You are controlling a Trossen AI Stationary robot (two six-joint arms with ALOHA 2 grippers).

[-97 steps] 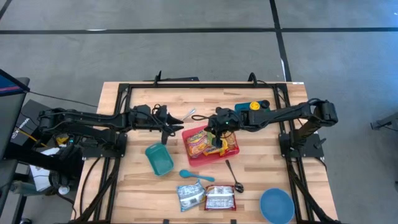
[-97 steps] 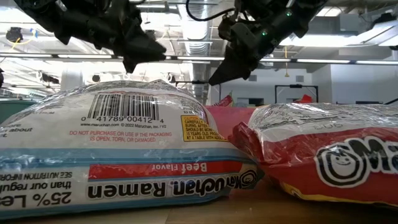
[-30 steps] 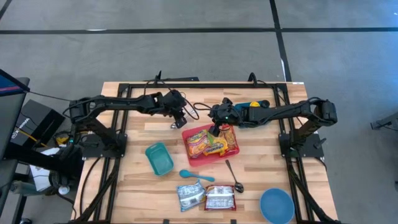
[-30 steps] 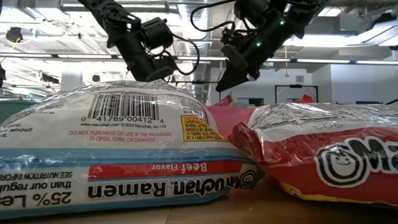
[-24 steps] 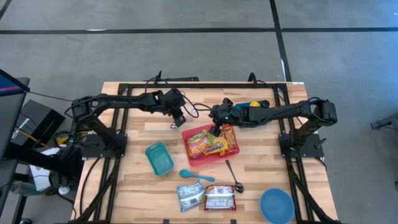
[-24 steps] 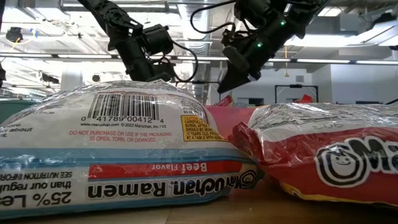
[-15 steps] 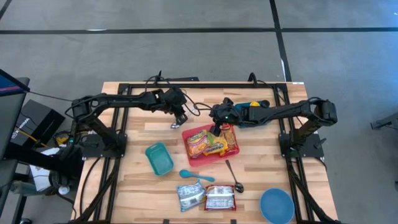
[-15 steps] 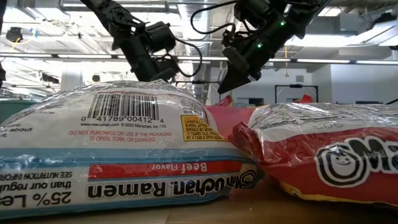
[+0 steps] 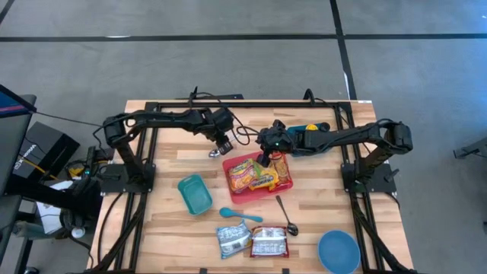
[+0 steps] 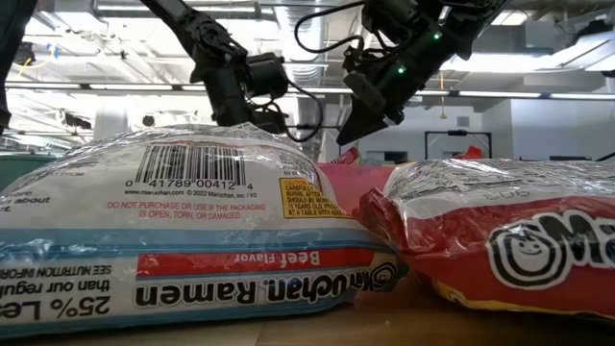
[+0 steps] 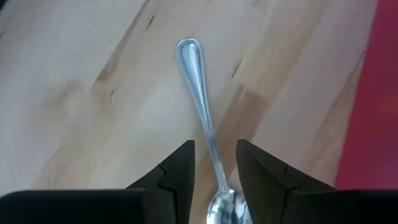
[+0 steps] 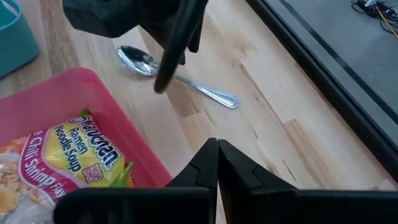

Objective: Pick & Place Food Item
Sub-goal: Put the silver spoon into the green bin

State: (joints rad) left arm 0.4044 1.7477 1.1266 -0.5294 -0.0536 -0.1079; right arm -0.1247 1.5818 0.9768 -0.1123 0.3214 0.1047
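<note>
1. High view: light wooden plank tabletop with a black frame around its far part, standing on a grey floor crossed by dark lines.
2. Left claw hangs over a silver spoon lying on bare wood just beside the red tray; in the left wrist view the fingers stand partly apart on either side of the spoon handle, and contact with it cannot be told.
3. Right claw is at the tray's far edge, fingers pressed together, holding nothing.
4. Red tray holds ramen packs; a yellow shrimp ramen pack shows in the right wrist view.
5. Nearer the front: teal container, blue spoon, second silver spoon, blue bowl.
6. Two more ramen packs lie at the front edge: silver beef ramen pack and red ramen pack, side by side, filling the low view.
7. Room behind in low view: ceiling pipes and long light strips, white walls, a dark doorway.
</note>
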